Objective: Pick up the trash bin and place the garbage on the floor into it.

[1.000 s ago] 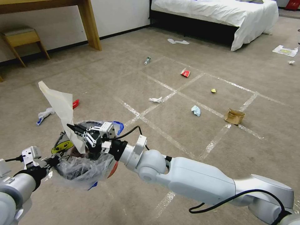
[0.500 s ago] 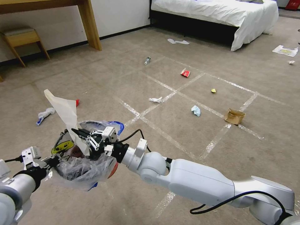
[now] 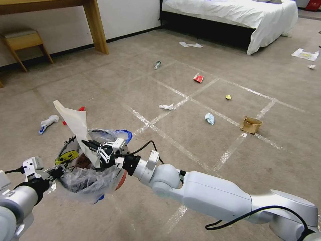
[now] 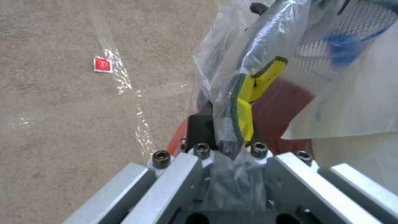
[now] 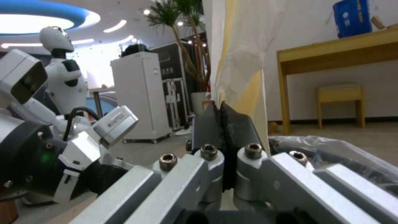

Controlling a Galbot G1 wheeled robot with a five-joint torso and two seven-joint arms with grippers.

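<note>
Pincer (image 3: 87, 144) pinching creased paper sheet (image 3: 74, 122), crinkly-lined bin (image 3: 89, 174)

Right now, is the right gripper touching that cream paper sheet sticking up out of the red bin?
Touching. In the right wrist view the right gripper is shut on the cream paper sheet, which rises from between its fingertips.

Colours around the two grippers

The right gripper (image 3: 87, 144), black-fingered with white links, pinches a cream paper sheet (image 3: 75, 122). Just under it sits the red bin (image 3: 121, 180), lined with a clear crinkly bag (image 3: 87, 183) edged in blue, with a yellow-and-green wrapper (image 3: 67, 156) inside; the silver and black left gripper (image 3: 57, 172) clamps the bin's rim. Beyond the right gripper the beige-brown carpet (image 3: 187, 140) carries shiny clear tape lines, a light blue mask (image 3: 209, 118), a brown paper bag (image 3: 250, 125) and a red wrapper (image 3: 198, 78).
</note>
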